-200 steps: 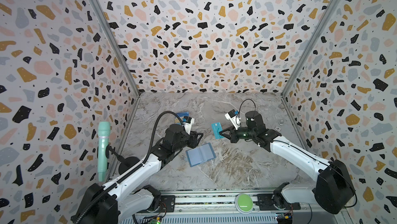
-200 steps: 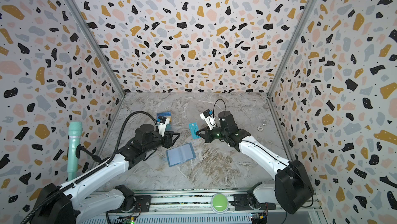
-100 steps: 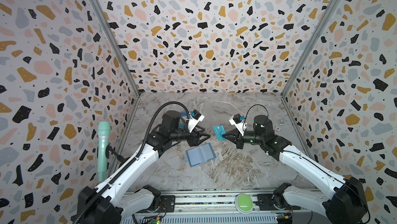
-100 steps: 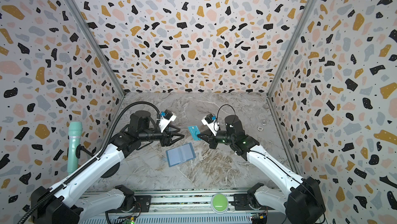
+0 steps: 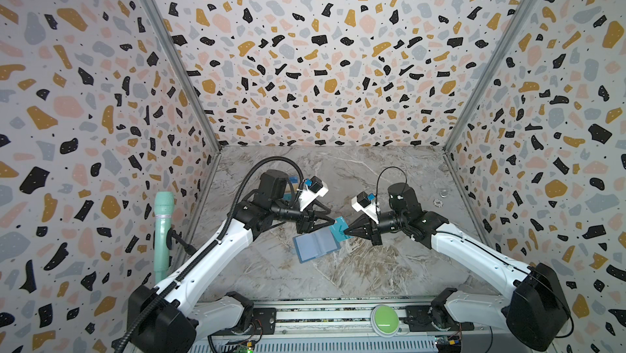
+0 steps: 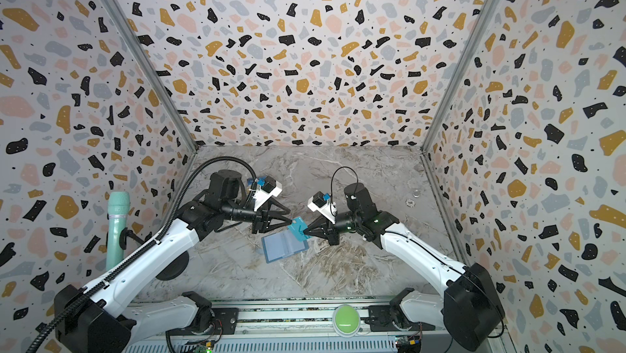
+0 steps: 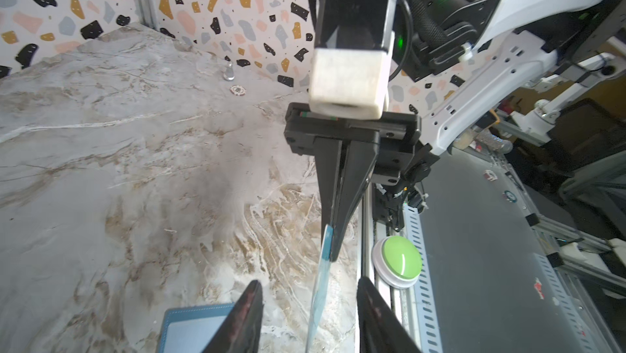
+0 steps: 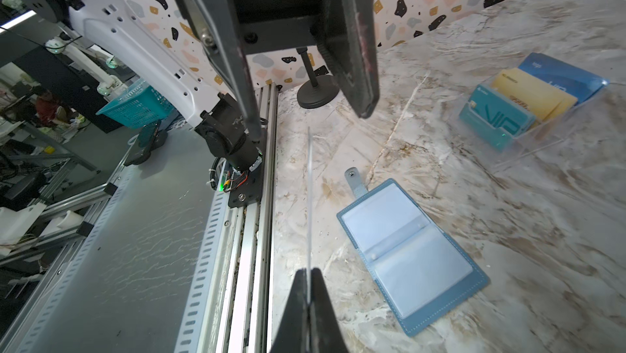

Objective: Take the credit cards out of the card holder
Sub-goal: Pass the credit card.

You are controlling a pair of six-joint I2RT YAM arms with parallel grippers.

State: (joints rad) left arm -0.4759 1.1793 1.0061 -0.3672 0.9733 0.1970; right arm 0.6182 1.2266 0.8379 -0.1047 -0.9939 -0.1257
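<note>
The card holder point(image 5: 316, 244) point(image 6: 284, 246) lies open and flat on the marble table, its clear sleeves facing up point(image 8: 413, 256); a corner of it shows in the left wrist view point(image 7: 193, 331). Above its far right corner, my right gripper point(image 5: 345, 231) point(image 6: 305, 231) point(image 8: 310, 276) is shut on one end of a teal credit card point(image 5: 339, 228) point(image 6: 298, 229), seen edge-on point(image 8: 309, 199) point(image 7: 320, 283). My left gripper point(image 5: 330, 219) point(image 6: 288, 219) point(image 7: 308, 304) faces it, open, with a finger point(image 7: 247, 314) on each side of the card's free end and a gap on both sides.
A clear case of stacked cards point(image 8: 528, 111) point(image 6: 250, 182) stands at the back left, partly hidden by the left arm. A poker chip point(image 5: 438, 202) and a small metal piece point(image 5: 443, 194) lie by the right wall. A teal microphone point(image 5: 163, 232) stands at the left; a green button point(image 5: 384, 319) sits on the front rail.
The right gripper brought the card nearer the front, over the holder's corner. The left gripper swung right until its fingers straddle the card's free end.
</note>
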